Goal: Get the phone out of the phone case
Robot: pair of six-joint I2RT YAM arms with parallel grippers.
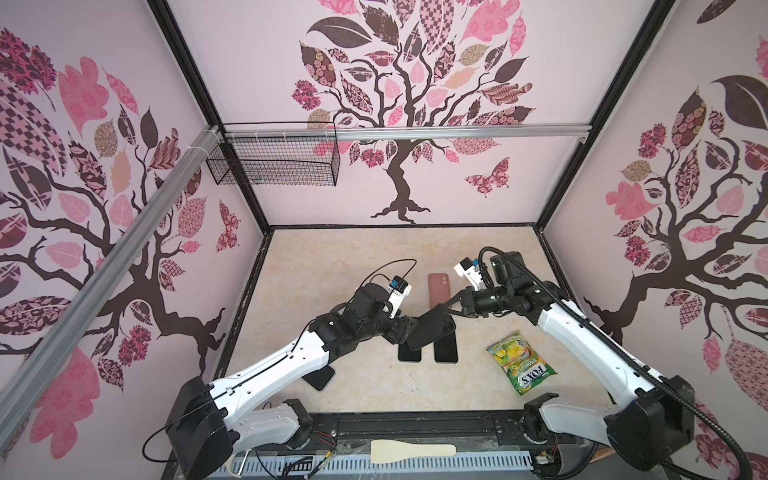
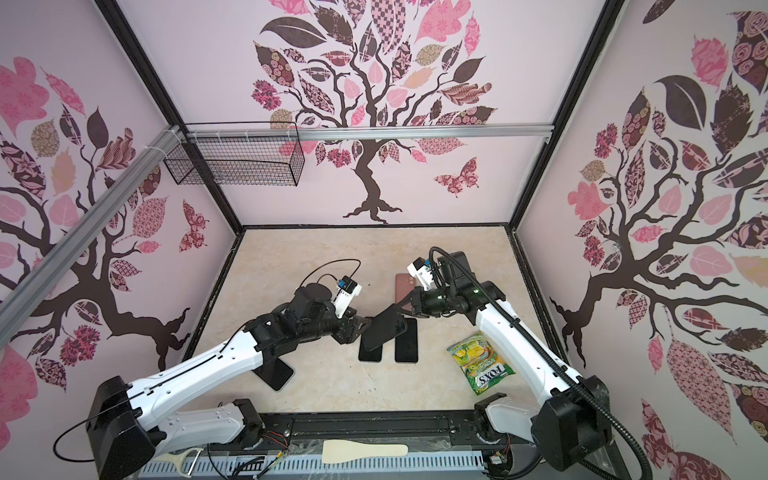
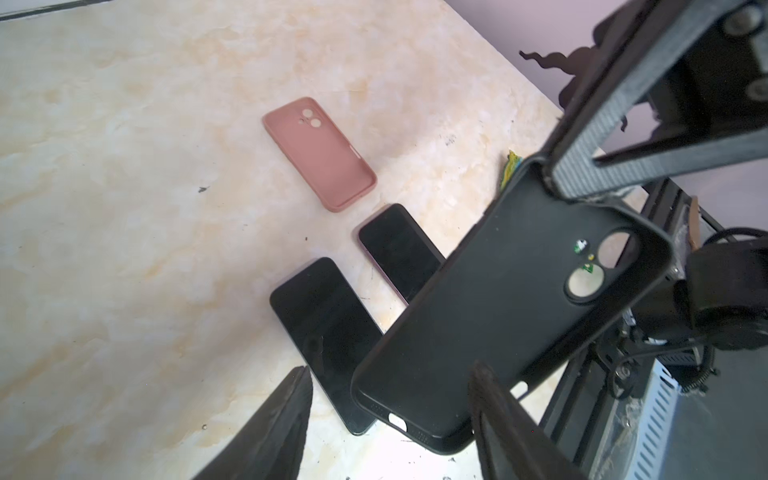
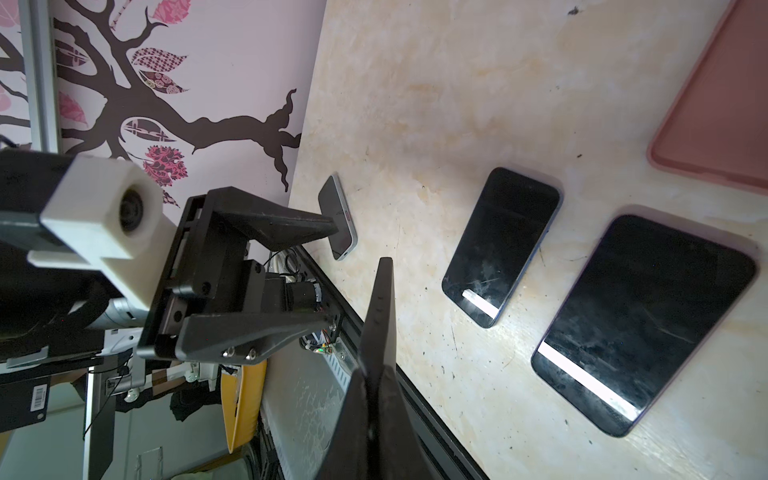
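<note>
A black phone case [image 1: 432, 328] [image 2: 382, 330] hangs tilted above the table. My right gripper [image 1: 437, 309] [image 4: 378, 374] is shut on its upper edge. Light shows through its camera holes [image 3: 582, 286], so it holds no phone. My left gripper [image 1: 409, 328] [image 3: 390, 368] stands open around the case's lower end; one finger [image 3: 286, 419] is clearly apart from it. Two black phones [image 3: 328, 332] [image 3: 399, 245] lie screen up on the table under the case. I cannot tell which one came out of it.
An empty pink case [image 1: 439, 289] lies beyond the phones. A third phone [image 1: 320, 378] lies under the left arm. A green candy bag [image 1: 519, 361] sits to the right. A wire basket [image 1: 274, 162] hangs on the back rail, and a wooden spatula [image 1: 411, 451] lies on the front ledge.
</note>
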